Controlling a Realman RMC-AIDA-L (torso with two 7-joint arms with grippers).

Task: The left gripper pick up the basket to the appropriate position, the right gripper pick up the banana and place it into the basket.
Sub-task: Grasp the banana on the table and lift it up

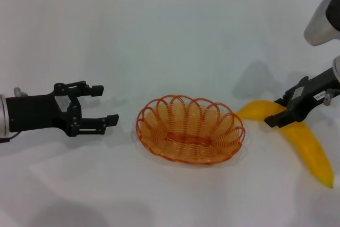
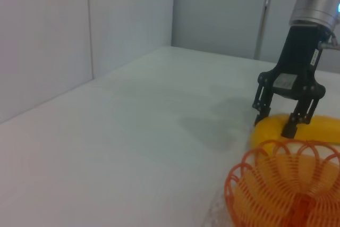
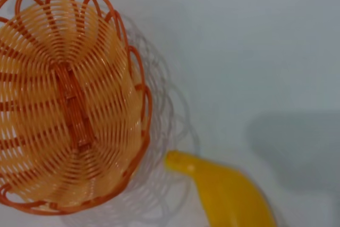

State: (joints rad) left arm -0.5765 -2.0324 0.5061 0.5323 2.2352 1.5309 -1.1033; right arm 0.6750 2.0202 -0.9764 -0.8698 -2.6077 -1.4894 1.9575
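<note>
Banana (image 1: 311, 150) near table's (image 1: 175, 46) right edge, straddled by right gripper (image 1: 277, 111), fingers apart | basket (image 1: 190, 129) centre | left gripper (image 1: 103, 106) beside, fingers apart

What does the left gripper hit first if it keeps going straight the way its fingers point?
Probably the basket. The left gripper, open, points across the table toward its near rim with only bare surface between. Height is unclear: the fingers may pass just over the rim. The right gripper sits beyond, over the banana.
</note>
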